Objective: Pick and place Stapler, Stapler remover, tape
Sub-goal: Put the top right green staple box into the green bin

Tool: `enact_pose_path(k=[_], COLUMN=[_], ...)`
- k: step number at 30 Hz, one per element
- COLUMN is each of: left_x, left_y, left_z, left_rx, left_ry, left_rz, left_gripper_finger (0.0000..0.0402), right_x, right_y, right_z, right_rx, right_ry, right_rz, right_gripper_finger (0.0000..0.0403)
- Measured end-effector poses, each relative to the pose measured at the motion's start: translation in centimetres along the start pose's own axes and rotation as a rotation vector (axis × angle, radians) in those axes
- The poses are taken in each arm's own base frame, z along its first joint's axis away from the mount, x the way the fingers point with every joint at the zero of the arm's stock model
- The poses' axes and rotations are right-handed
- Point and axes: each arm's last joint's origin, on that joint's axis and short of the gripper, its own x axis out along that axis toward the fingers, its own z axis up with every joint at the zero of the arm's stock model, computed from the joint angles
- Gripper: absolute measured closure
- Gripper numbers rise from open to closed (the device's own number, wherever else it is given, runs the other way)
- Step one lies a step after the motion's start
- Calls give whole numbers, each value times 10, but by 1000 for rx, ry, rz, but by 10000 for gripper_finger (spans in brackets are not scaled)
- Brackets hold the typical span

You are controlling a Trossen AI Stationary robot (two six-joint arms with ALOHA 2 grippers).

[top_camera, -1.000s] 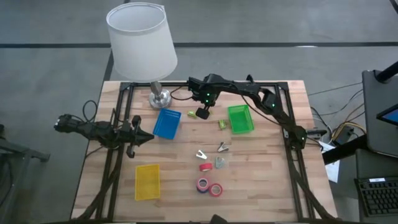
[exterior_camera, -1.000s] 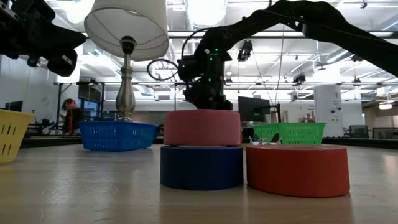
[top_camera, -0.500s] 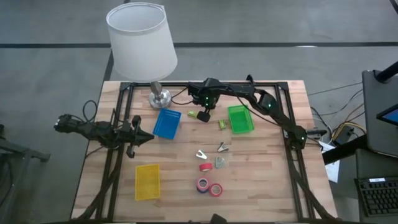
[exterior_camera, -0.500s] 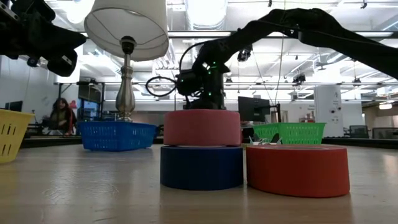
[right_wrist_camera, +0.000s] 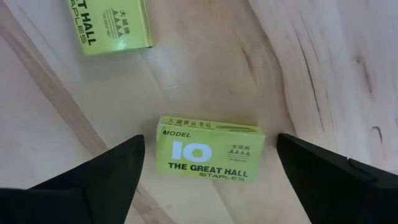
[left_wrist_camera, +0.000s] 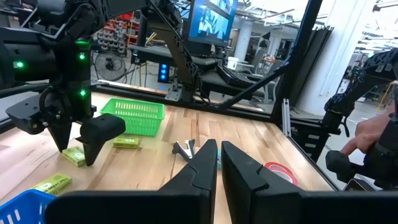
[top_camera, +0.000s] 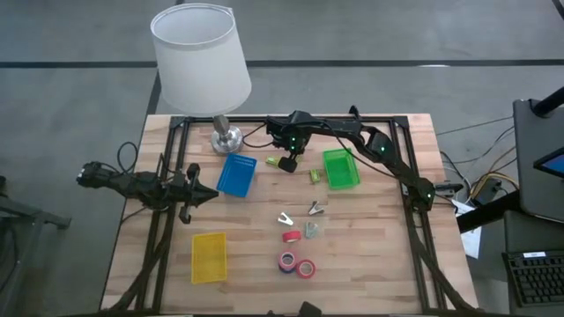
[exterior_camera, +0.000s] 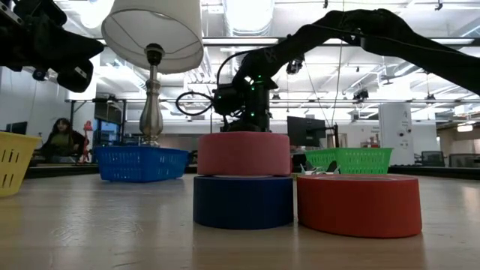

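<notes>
At the near edge of the worktop (top_camera: 379,264) lay the tape (top_camera: 296,265), a red and a pink ring side by side with a third small red roll just beyond them, all untouched. A little farther in, near the middle, sat several small metal pieces that may have been the staple removers (top_camera: 285,217), though they were too small to be sure. The yellow tray (top_camera: 209,257) stood near left, the blue tray (top_camera: 236,175) and green tray (top_camera: 340,168) farther back. The left tool (top_camera: 208,195) waited at the left side, its fingers pressed together on nothing. The right tool (right_wrist_camera: 205,163) was at the far centre, between the blue and green trays, spread wide and holding nothing, with one finger on either side of a yellow-green staple box (right_wrist_camera: 210,149) lying flat on the wood. A second box (right_wrist_camera: 109,25) lay just beside it. The step in hand looked like picking up that box. To do it well, the tool would probably need to drop straight down until its fingertips nearly met the wood, keeping the box centred and square between them, and close along the long axis as it was lined up. The risk seemed to be nudging the neighbouring box or skidding this one.
</notes>
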Motion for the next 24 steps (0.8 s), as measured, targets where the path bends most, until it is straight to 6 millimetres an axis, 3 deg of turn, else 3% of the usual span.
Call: enact_pose_path(k=[12, 20, 24], left_x=[0, 0, 0], left_y=[0, 0, 0], left_z=[0, 0, 0], left_rx=[0, 0, 0], left_ry=[0, 0, 0], left_rz=[0, 0, 0], left_gripper_finger=[376, 376, 376], right_x=[1, -7, -29], right_y=[-2, 0, 2], right_z=[-1, -4, -9], right_rx=[10, -9, -33], right_ry=[8, 49, 33], right_rz=[-10, 10, 10], right_gripper_finger=[180, 175, 176])
